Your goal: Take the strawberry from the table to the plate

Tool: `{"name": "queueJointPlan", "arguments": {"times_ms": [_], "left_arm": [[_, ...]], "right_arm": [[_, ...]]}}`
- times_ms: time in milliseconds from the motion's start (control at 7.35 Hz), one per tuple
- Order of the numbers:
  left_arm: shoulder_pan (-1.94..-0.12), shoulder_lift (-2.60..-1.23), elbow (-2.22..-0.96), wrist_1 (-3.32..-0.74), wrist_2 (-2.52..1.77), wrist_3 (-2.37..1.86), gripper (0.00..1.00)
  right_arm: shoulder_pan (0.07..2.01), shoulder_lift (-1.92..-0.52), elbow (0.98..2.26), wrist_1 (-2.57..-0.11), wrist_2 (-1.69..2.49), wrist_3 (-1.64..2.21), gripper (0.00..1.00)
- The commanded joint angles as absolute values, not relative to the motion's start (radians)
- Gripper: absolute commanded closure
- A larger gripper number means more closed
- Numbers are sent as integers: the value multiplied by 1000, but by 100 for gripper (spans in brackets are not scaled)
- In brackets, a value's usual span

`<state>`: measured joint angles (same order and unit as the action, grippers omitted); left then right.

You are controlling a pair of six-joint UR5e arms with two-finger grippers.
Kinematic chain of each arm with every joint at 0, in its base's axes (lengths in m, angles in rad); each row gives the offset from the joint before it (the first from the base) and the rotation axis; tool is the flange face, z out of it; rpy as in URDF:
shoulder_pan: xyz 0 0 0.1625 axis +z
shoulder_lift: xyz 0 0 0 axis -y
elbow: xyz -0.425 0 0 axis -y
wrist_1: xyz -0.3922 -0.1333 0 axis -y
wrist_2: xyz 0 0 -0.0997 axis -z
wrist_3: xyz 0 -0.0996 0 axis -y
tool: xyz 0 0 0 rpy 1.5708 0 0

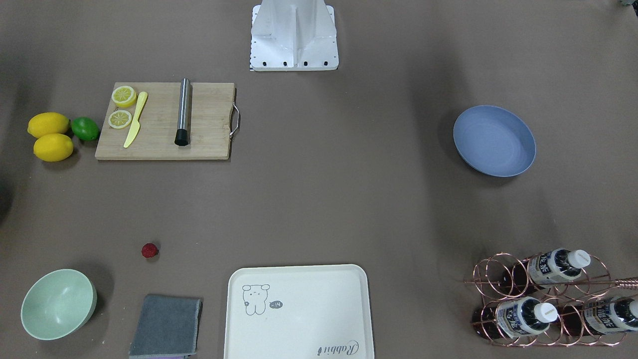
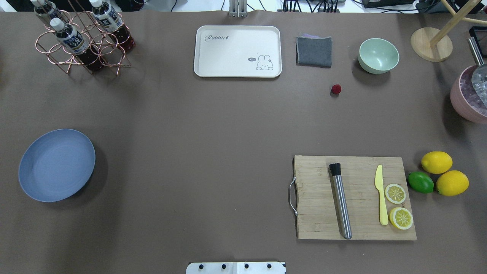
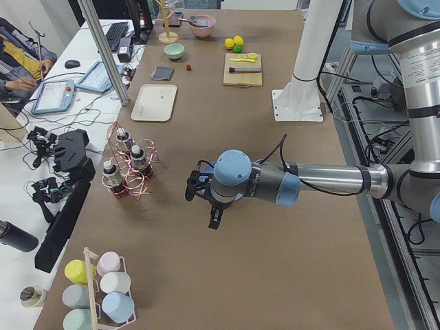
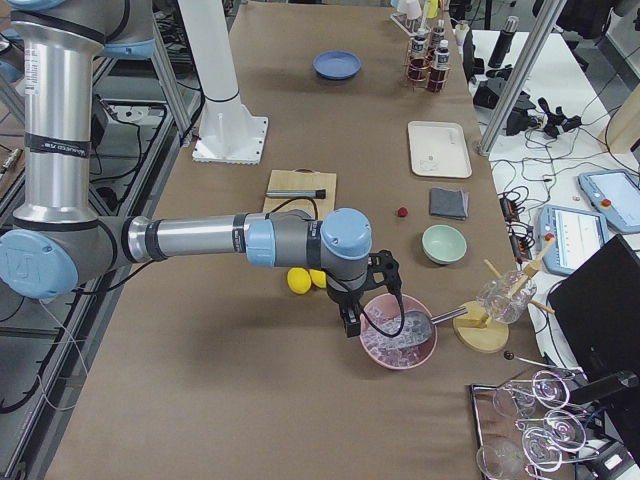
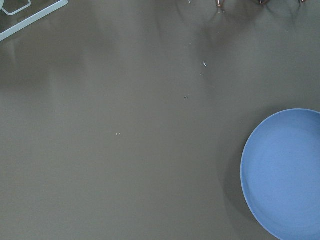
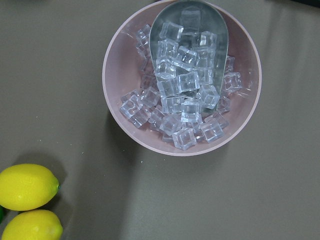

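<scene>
The strawberry [image 1: 149, 250] [image 2: 336, 89] is a small red berry lying alone on the brown table [image 2: 213, 125], between the mint-green bowl [image 2: 378, 55] and the grey cloth [image 2: 314, 51]. The blue plate [image 1: 493, 140] [image 2: 57, 164] stands far across the table and holds nothing. My left gripper [image 3: 201, 201] hangs high over the plate's side of the table; its wrist view shows the plate [image 5: 285, 175] at lower right. My right gripper [image 4: 352, 318] hovers over a pink bowl of ice [image 6: 182, 75], far from the strawberry [image 4: 402, 212]. Both grippers are open.
A wooden cutting board [image 2: 354, 198] carries a metal muddler, a yellow knife and lemon halves. Two lemons [image 2: 443, 173] and a lime [image 2: 420, 182] lie beside it. The cream tray [image 2: 237, 51] and a copper bottle rack [image 2: 81, 36] stand along the far edge.
</scene>
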<state>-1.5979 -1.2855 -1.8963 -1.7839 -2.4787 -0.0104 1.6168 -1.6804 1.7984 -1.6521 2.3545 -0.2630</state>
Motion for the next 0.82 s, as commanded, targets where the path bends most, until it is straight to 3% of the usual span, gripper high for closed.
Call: {"name": "queueJointPlan", "arguments": {"times_ms": [0, 680], "left_arm": [[-1595, -1267, -1908, -1786, -2360, -12, 2], [-1594, -1266, -1874, -1790, -2330, -12, 2]], "right_arm": [[1615, -1681, 1802, -1652, 2356, -267, 0], [1615, -1677, 1802, -1651, 2353, -268, 0]]}}
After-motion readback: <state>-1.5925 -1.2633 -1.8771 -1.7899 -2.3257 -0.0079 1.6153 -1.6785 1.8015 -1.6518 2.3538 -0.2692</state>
